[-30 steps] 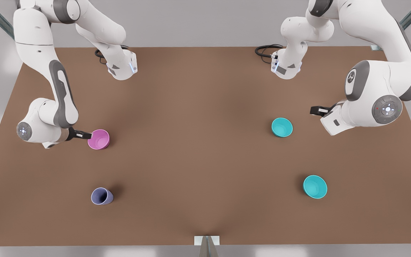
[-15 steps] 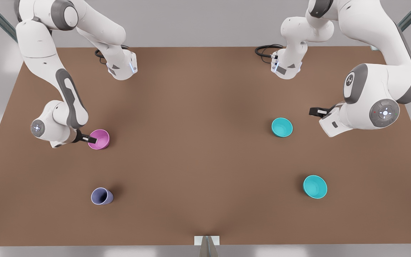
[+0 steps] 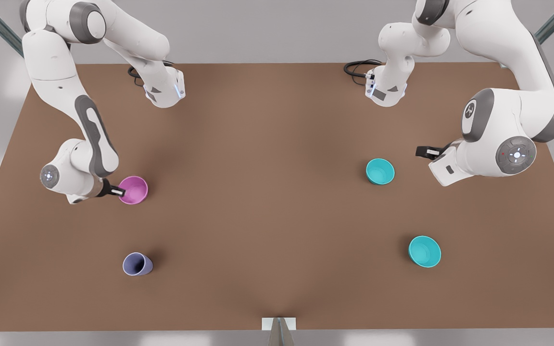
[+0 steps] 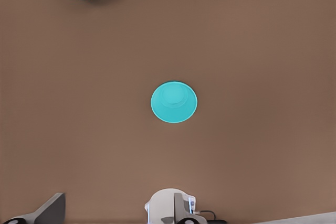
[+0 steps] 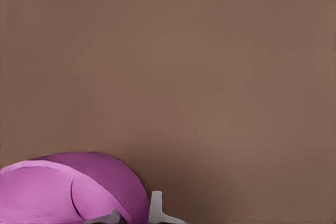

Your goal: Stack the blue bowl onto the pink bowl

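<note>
The right gripper (image 3: 119,192) is reaching low at the front view's left; the left gripper (image 3: 422,152) is hovering opposite.

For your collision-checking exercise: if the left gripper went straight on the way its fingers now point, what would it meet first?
Probably the blue bowl, though the left gripper may sit higher than its rim, so it could pass above.

Lavender cup (image 3: 137,264) on brown table (image 3: 267,202), brighter turquoise bowl (image 3: 424,251) well apart
</note>
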Available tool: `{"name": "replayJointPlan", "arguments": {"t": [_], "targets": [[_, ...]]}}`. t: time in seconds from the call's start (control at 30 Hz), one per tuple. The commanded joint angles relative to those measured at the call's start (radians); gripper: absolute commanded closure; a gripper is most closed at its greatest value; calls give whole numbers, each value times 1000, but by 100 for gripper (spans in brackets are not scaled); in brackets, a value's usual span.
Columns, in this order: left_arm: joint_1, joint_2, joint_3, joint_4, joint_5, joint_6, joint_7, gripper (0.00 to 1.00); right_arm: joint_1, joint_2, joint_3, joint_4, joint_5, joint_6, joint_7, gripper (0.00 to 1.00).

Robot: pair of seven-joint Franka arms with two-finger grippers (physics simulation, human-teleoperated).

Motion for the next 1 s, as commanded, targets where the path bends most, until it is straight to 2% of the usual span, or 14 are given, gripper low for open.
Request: {"name": "replayJointPlan", "arguments": {"t": [0.0,0.1,0.2,0.27,0.33,0.4,0.53,0.63,0.77,0.97], "targets": [[0,-1,0,0,0,0,4,0,0,-1,0,18,8,-84,19,76],[0,-3,0,0,0,-3,4,0,1,-16,27,83,60,-199,16,79],[0,-10,-2,3,0,-7,4,0,3,-65,127,176,282,-332,-40,79],[0,-13,-2,7,-13,6,-2,0,30,-13,219,290,358,-317,4,79],[0,-15,0,8,-23,6,-4,0,141,79,219,449,385,-271,12,79],[3,-12,11,8,-70,43,-2,0,269,205,219,591,408,-145,13,79],[2,-10,12,10,-66,69,-4,0,469,478,210,916,421,-75,102,79],[2,-6,12,10,-64,72,-5,0,579,524,196,919,283,5,102,79],[0,-9,12,10,-64,72,-8,0,724,545,87,914,249,2,111,79],[0,-10,12,3,-66,52,-34,0,782,579,46,920,224,56,134,79]]}}
